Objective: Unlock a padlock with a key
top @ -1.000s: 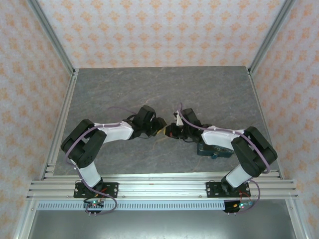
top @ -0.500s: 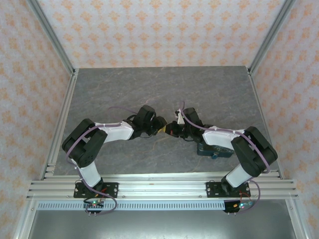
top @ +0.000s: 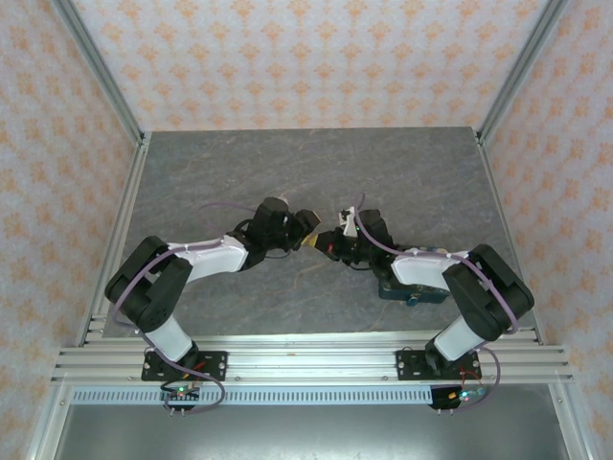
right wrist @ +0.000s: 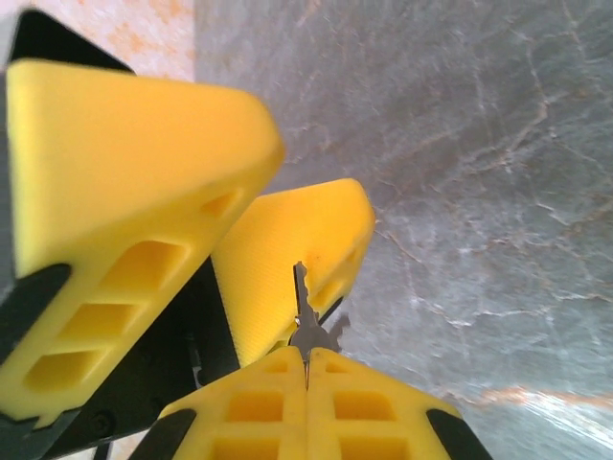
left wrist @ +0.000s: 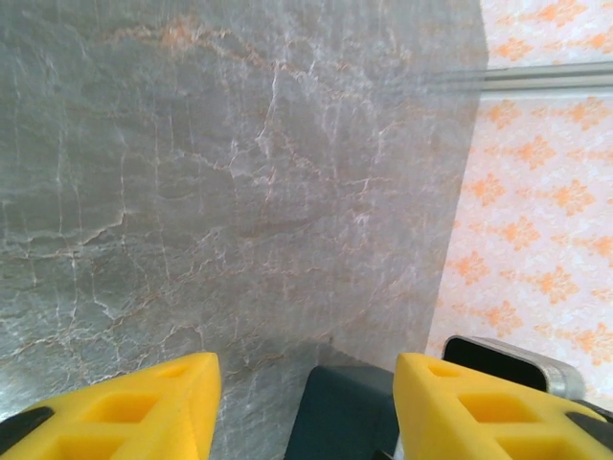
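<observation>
My right gripper (right wrist: 306,362) is shut on the key (right wrist: 307,321). The key's pale toothed blade sticks out past the closed yellow fingertips, and its head is hidden between them. The blade lies against one of the left gripper's yellow fingers (right wrist: 305,244). My left gripper (left wrist: 306,376) stands open with nothing gripped. A dark teal shape (left wrist: 350,412) shows low between its fingers, and I cannot tell what it is. From above, the left gripper (top: 307,233) and right gripper (top: 329,243) meet tip to tip at mid table. A dark teal box lies on the table, partly hidden under the right forearm.
The grey marble table (top: 287,163) stretches away behind the arms. Patterned walls and aluminium posts (top: 506,67) close in the sides and back. A rail frame (top: 306,359) runs along the near edge by the arm bases.
The left gripper's jaws have widened and its arm has stretched, the elbow dropping left. The right gripper stays shut on the key and has shifted slightly.
</observation>
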Tool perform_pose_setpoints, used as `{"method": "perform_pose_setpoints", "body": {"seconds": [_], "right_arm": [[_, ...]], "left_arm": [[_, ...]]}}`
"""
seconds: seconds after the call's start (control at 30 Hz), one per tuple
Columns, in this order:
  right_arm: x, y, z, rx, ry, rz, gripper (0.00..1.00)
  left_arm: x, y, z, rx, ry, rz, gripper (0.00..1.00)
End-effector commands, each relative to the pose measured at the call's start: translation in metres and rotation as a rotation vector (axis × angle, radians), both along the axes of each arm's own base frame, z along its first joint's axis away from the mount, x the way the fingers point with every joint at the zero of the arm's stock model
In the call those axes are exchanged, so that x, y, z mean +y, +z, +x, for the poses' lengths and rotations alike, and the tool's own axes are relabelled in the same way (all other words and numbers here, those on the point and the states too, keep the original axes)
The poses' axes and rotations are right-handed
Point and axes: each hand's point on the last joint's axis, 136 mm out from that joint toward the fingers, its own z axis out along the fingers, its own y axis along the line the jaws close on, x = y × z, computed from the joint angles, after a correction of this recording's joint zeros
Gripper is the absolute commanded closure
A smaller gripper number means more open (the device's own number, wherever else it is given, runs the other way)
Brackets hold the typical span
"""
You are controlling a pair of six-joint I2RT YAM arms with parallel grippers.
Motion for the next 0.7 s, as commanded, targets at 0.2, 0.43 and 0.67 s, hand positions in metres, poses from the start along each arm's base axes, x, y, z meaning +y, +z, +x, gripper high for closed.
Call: {"method": "perform_pose_setpoints", "body": {"seconds": [0.2, 0.43, 0.67], "right_arm": [[0.0037, 0.0334, 0.0126, -0.027, -0.064, 0.139, 1.0], [0.0052, 0.0324, 0.0157, -0.014, -0.079, 0.168, 1.0], [0.0047, 0.0277, 0.0152, -0.007, -0.08, 0.164, 1.0]], "left_arm": [[0.0082, 0.024, 0.0084, -0.085, 0.02, -0.051, 0.49], [0.0047, 0.0193, 0.0057, -0.079, 0.011, -0.057, 0.53], [0.0053, 0.0192, 0.0057, -0.084, 0.011, -0.049, 0.6]]}}
